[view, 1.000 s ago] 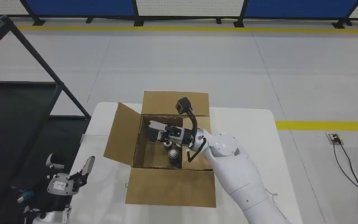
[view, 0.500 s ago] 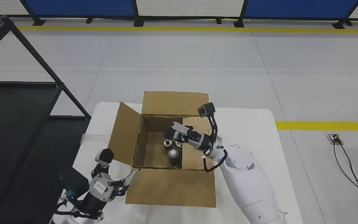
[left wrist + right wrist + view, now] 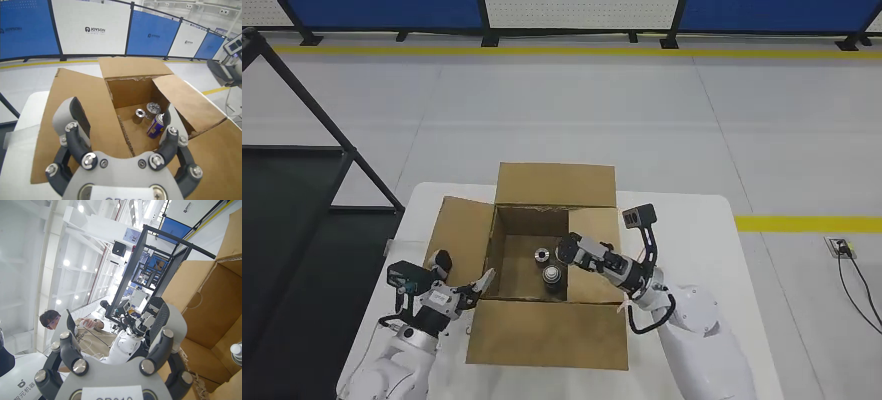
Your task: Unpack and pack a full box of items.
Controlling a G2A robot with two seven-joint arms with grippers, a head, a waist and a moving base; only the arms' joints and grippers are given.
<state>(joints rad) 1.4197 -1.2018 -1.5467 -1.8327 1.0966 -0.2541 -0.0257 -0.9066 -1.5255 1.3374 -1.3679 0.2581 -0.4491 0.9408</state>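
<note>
1. Three items stand close together on the floor of the box (image 3: pixel 547 335), toward its right flap: a blue spray can (image 3: pixel 155 126), a metal cylinder (image 3: pixel 139 116) and a metal hub (image 3: pixel 152 109).
2. The left tool (image 3: pixel 121 109) hovers over the box's left flap, released and empty.
3. The right tool (image 3: pixel 116 311) hangs at the box's right side, spread wide, grasping nothing.
4. Unpacking looks to be the step in hand. Next, one tool probably has to descend between the flaps, straddle the can and clench without toppling its neighbours.

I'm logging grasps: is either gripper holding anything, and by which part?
Nothing is held: the left gripper and the right gripper are both open and empty.
</note>
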